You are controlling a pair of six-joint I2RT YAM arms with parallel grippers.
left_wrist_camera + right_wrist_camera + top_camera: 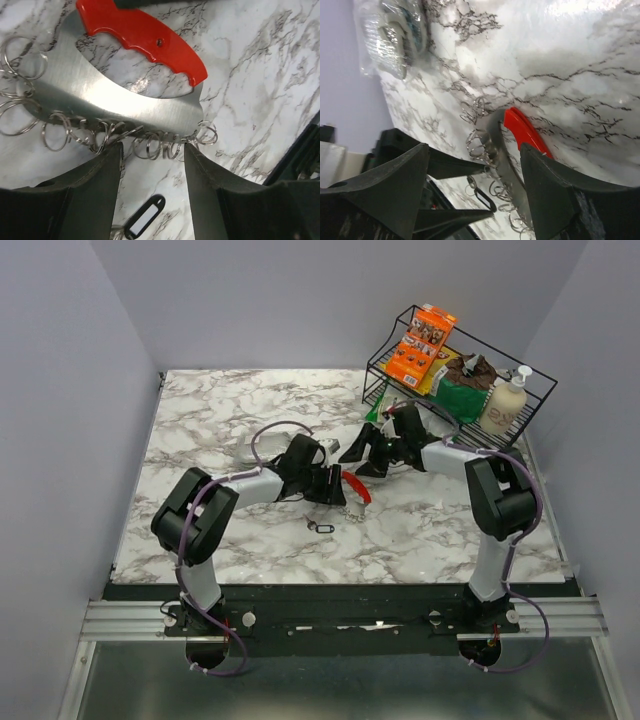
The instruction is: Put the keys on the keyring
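The keyring [357,487], a bright red curved strip on a silver plate with several small split rings along its edge, lies flat on the marble table [220,420]. In the left wrist view the red strip [145,37] lies above the plate and rings. My left gripper [152,147] is open, its fingertips at the row of rings. The key [320,527], with a dark oval head, lies just in front, between the left fingers [145,220]. My right gripper [365,455] is open and empty, just behind the keyring [525,132]; the key [485,197] shows beyond it.
A black wire rack [400,325] stands at the back right with an orange box [420,345], a green bag [465,390] and a pump bottle [505,400]. A clear plastic packet [395,35] lies left of the grippers.
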